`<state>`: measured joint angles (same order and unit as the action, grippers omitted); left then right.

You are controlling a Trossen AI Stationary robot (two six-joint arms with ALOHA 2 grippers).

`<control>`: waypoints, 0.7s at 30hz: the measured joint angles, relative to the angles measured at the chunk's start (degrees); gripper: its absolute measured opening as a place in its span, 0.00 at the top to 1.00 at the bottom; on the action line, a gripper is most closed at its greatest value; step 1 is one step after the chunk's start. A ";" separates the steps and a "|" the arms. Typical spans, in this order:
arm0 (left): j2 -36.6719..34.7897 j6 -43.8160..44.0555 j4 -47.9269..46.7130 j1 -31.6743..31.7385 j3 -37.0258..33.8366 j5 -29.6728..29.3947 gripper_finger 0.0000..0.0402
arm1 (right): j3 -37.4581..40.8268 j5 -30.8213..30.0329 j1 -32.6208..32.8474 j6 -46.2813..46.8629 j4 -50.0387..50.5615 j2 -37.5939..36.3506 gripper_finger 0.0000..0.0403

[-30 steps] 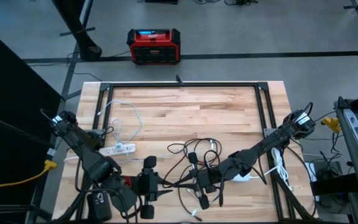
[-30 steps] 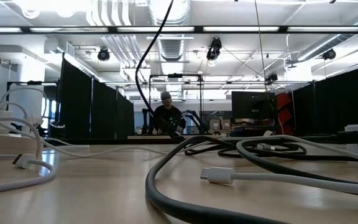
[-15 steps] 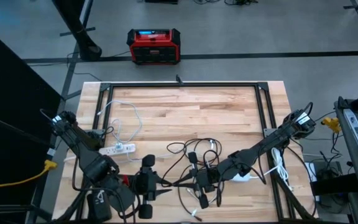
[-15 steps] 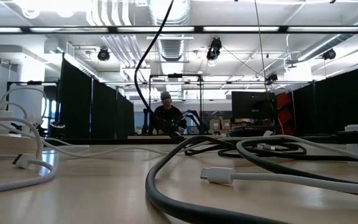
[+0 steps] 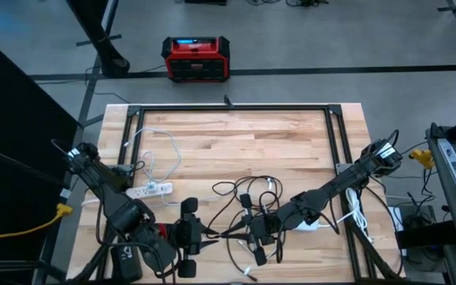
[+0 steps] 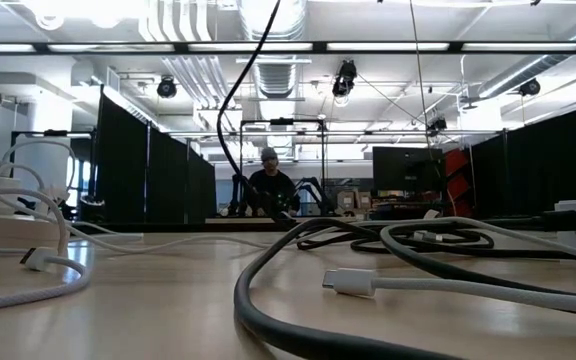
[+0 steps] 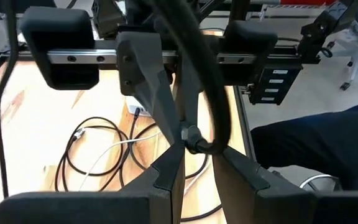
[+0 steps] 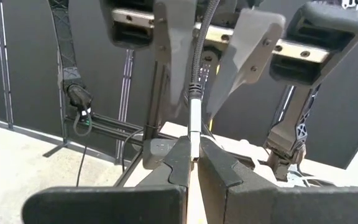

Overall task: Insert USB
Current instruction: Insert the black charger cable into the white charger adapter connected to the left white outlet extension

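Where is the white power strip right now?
In the high view the white power strip lies on the left part of the wooden table, just ahead of the left arm and left of the tangle of dark cables.

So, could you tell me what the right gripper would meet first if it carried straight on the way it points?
Most likely the left gripper facing it: the right gripper, shut on the braided cable, points straight at it, though the depth is unclear.

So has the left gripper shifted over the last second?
No. In the high view the left gripper sits at the same spot beside the white power strip on the wooden table, slightly open.
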<state>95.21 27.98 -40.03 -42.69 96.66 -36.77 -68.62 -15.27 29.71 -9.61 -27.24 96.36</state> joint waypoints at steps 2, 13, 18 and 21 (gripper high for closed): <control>0.06 0.03 0.01 0.01 0.00 -0.01 0.83 | 0.00 0.00 0.00 0.02 -0.03 0.00 0.99; 0.10 -0.18 0.23 0.03 1.96 -0.17 0.83 | 0.02 -0.02 0.00 0.02 0.15 0.00 0.99; 0.10 -0.38 0.00 0.03 1.99 -0.17 0.84 | 0.02 -0.02 0.00 0.02 0.35 0.00 0.99; 0.14 -0.29 0.00 0.03 1.99 -0.15 0.84 | 0.02 -0.02 0.00 0.02 0.37 0.00 0.99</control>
<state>95.35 27.69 -40.04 -42.65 98.65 -36.93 -68.60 -15.29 29.71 -9.58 -26.87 96.36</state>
